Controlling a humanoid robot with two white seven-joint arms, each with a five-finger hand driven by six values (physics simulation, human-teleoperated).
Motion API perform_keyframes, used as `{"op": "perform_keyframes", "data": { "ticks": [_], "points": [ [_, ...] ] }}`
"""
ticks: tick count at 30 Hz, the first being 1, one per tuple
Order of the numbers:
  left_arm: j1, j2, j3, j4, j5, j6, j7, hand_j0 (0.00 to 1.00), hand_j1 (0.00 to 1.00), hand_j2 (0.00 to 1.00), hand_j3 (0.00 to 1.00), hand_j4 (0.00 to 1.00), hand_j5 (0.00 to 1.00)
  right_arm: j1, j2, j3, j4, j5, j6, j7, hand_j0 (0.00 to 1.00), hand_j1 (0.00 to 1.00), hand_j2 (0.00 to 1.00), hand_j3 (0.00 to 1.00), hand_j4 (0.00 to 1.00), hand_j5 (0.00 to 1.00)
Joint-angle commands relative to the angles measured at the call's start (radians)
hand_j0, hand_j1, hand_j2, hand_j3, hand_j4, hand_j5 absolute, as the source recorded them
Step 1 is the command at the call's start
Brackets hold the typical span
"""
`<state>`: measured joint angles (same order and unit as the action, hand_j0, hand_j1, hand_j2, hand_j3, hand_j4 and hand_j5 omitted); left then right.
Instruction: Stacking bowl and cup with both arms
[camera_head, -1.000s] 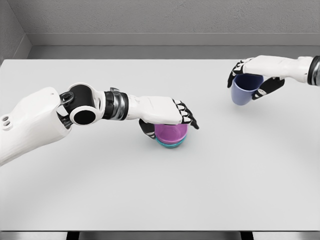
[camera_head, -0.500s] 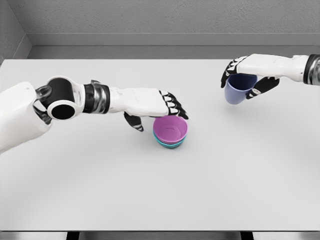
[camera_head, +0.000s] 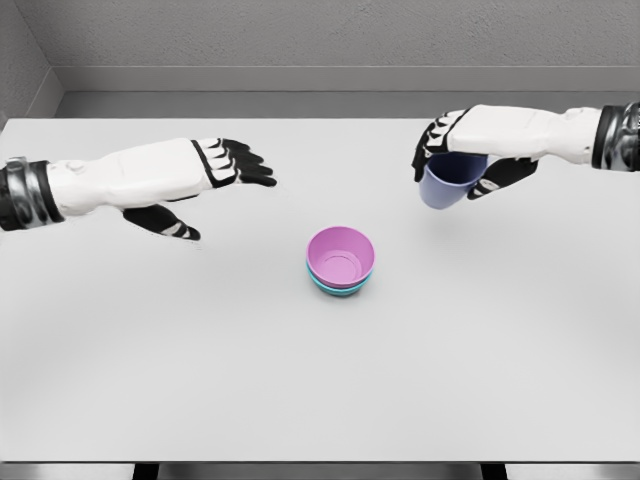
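While gripped rim-up by right hand (camera_head: 468, 150) up right of pink bowl (camera_head: 341, 255) nested on teal bowl (camera_head: 340, 287), blue cup (camera_head: 445, 180) risks clipping rim; left hand (camera_head: 185, 185) spread, empty, well apart.

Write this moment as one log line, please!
left hand: open, empty | right hand: holding blue cup | pink bowl: nested in teal bowl

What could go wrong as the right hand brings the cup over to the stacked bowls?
1. The blue cup hangs tilted in the right hand, so it may land crooked in the pink bowl and tip out.
2. The pink bowl sits loosely nested on the teal bowl; with the left hand open and away, a bump could shift the stack.
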<state>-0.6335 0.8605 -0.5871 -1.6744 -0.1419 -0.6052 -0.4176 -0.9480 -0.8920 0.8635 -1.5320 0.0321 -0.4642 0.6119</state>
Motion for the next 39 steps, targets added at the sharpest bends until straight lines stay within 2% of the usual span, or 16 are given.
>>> {"op": "perform_keyframes", "data": {
  "ticks": [1, 3, 5, 7, 8, 11, 12, 20, 23, 25, 33, 37, 39],
  "points": [
    [0.0, 0.023, 0.067, 0.012, 0.013, -0.006, 0.158, 1.0, 1.0, 1.0, 1.0, 1.0, 1.0, 0.001, -0.001, -0.012, -0.023, -0.006, 0.001, -0.001, 0.59, 0.59, 0.59, 0.59, 0.59, 0.59],
    [0.028, 0.021, 0.087, 0.047, 0.016, -0.006, 0.238, 1.0, 1.0, 1.0, 1.0, 1.0, 1.0, 0.0, 0.001, -0.012, -0.033, -0.006, 0.001, -0.001, 0.59, 0.59, 0.59, 0.59, 0.59, 0.59],
    [0.112, 0.02, 0.151, 0.047, 0.011, -0.006, 0.333, 1.0, 1.0, 1.0, 1.0, 1.0, 1.0, 0.001, 0.002, -0.012, -0.043, -0.006, 0.001, -0.001, 0.59, 0.59, 0.59, 0.59, 0.59, 0.59],
    [0.169, 0.015, 0.173, 0.05, 0.004, -0.006, 0.35, 1.0, 1.0, 1.0, 1.0, 1.0, 1.0, 0.002, 0.002, -0.012, -0.053, -0.007, 0.001, -0.001, 0.6, 0.6, 0.6, 0.6, 0.6, 0.6],
    [0.216, 0.009, 0.188, 0.054, 0.001, -0.006, 0.35, 1.0, 1.0, 1.0, 1.0, 1.0, 1.0, 0.003, 0.002, -0.012, -0.062, -0.006, 0.001, -0.001, 0.6, 0.6, 0.6, 0.6, 0.6, 0.6],
    [0.354, -0.014, 0.296, 0.085, 0.001, -0.006, 0.35, 1.0, 1.0, 1.0, 1.0, 1.0, 1.0, 0.008, 0.01, -0.012, -0.083, -0.014, 0.001, -0.001, 0.6, 0.6, 0.6, 0.6, 0.6, 0.6],
    [0.382, -0.018, 0.305, 0.091, 0.001, -0.006, 0.35, 1.0, 1.0, 1.0, 1.0, 1.0, 1.0, 0.008, 0.012, -0.012, -0.091, -0.014, 0.001, -0.001, 0.6, 0.6, 0.6, 0.6, 0.6, 0.6],
    [0.446, -0.11, 0.362, 0.205, -0.001, -0.006, 0.341, 1.0, 1.0, 1.0, 1.0, 1.0, 1.0, 0.011, 0.012, -0.014, -0.145, -0.021, 0.001, -0.001, 0.6, 0.6, 0.6, 0.6, 0.6, 0.6],
    [0.468, -0.129, 0.392, 0.209, -0.001, -0.006, 0.296, 1.0, 1.0, 1.0, 1.0, 1.0, 1.0, 0.011, 0.012, -0.014, -0.16, -0.023, -0.011, -0.001, 0.6, 0.6, 0.6, 0.6, 0.6, 0.6],
    [0.468, -0.164, 0.401, 0.205, -0.002, -0.006, 0.295, 1.0, 1.0, 1.0, 1.0, 1.0, 1.0, 0.012, 0.012, -0.014, -0.174, -0.027, -0.014, -0.001, 0.6, 0.6, 0.6, 0.6, 0.6, 0.6],
    [0.474, -0.164, 0.406, 0.208, -0.008, -0.006, 0.295, 1.0, 1.0, 1.0, 1.0, 1.0, 1.0, 0.02, 0.024, -0.012, -0.206, -0.035, -0.022, -0.001, 0.6, 0.6, 0.6, 0.6, 0.6, 0.6],
    [0.476, -0.166, 0.406, 0.208, -0.013, -0.006, 0.295, 1.0, 1.0, 1.0, 1.0, 1.0, 1.0, 0.026, 0.024, -0.011, -0.228, -0.044, -0.051, -0.001, 0.6, 0.6, 0.6, 0.6, 0.6, 0.6],
    [0.476, -0.166, 0.405, 0.209, -0.013, -0.006, 0.295, 1.0, 1.0, 1.0, 1.0, 1.0, 1.0, 0.031, 0.024, -0.011, -0.229, -0.046, -0.096, -0.001, 0.61, 0.61, 0.61, 0.61, 0.61, 0.61]
  ]
}}
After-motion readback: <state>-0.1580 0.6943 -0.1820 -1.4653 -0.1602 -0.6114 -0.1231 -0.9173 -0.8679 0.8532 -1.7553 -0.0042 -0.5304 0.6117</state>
